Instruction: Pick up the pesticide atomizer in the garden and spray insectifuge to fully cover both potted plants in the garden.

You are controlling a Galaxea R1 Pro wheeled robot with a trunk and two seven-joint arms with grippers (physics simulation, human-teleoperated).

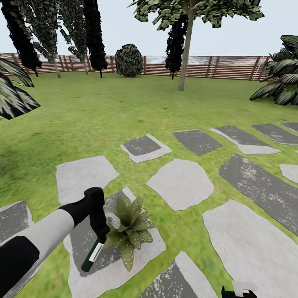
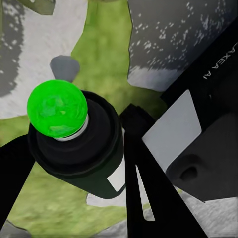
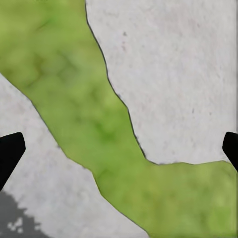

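Note:
My left gripper is shut on the pesticide atomizer, a slim dark green bottle with a white label, held tilted just left of a potted plant. The plant is a low rosette of speckled pointed leaves standing on a stepping stone. A small pale grey blob sits between the gripper and the leaves. In the left wrist view the atomizer shows its bright green top between the black fingers. My right gripper is low at the right, and in its wrist view the right gripper is open over stone and grass.
Pale and grey stepping stones spread across the lawn. A thin tree trunk, a round bush and dark trees stand before the brown slat fence. Big leafy plants flank both sides.

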